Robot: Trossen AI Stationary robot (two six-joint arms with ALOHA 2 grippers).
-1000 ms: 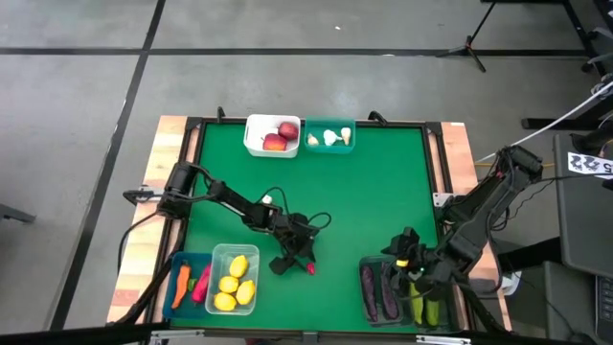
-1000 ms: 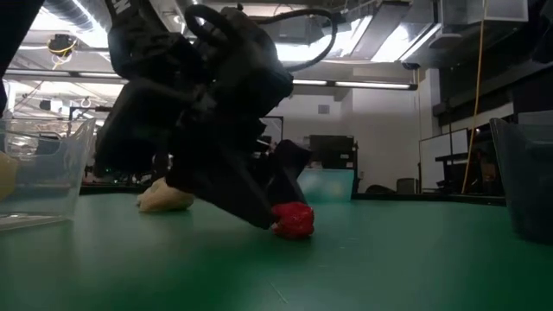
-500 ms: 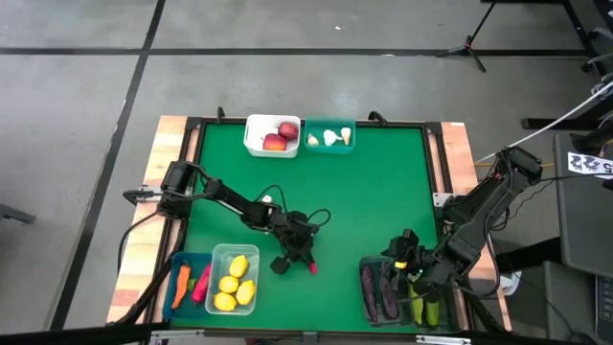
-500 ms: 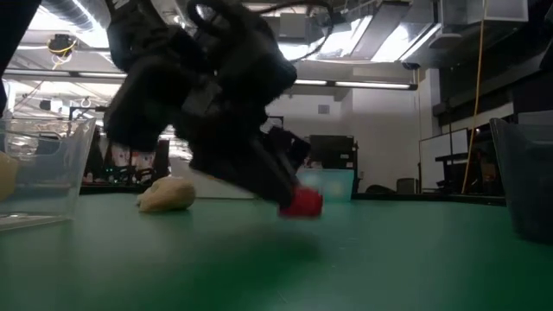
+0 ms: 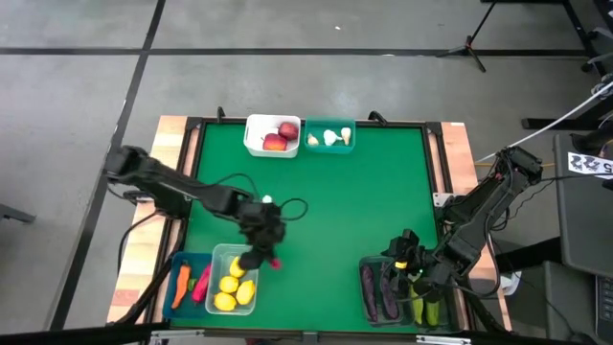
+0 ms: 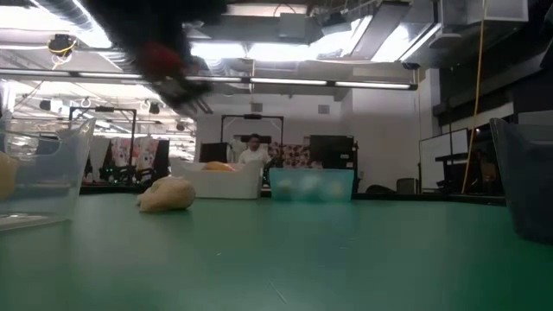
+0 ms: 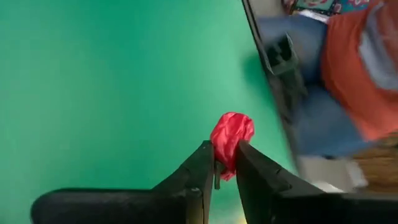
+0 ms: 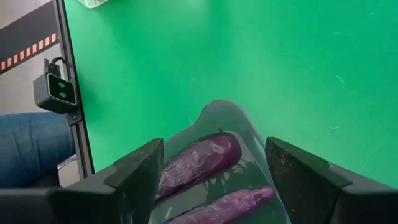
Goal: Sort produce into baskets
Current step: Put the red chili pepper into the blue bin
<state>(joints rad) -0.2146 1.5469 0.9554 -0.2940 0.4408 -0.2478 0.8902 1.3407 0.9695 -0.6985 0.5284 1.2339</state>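
My left gripper (image 5: 268, 259) is shut on a red chilli (image 7: 231, 137), high above the mat beside the clear pale green bin (image 5: 216, 261) of yellow lemons (image 5: 230, 284). In the low view the chilli (image 6: 161, 57) shows at the top left. The blue bin (image 5: 174, 264) next to it holds an orange carrot (image 5: 180, 286) and a red chilli (image 5: 202, 284). My right gripper (image 8: 214, 155) is open and empty over a smoky dark bin (image 8: 249, 127) holding purple eggplants (image 8: 199, 158). A white garlic (image 6: 168, 194) lies on the mat. My left gripper pinches the chilli between its two fingers (image 7: 202, 165) by one end (image 7: 225, 163). The rest of the chilli sticks out past the fingertips. The chilli is lifted clear of the mat.
A white bin (image 5: 257, 146) with red apples (image 5: 279, 136) and a teal bin (image 5: 330, 149) with garlic stand at the far edge. A second dark bin with green cucumbers (image 5: 428, 309) stands at the near right. The green mat's middle (image 5: 354, 201) is bare. A person shows far behind the table (image 6: 254, 151).
My left gripper has risen from the mat with the chilli and gone toward the table's left edge, to the clear bin of lemons. The chilli, first touching the mat, is now lifted clear. The left arm has swung and drawn back.
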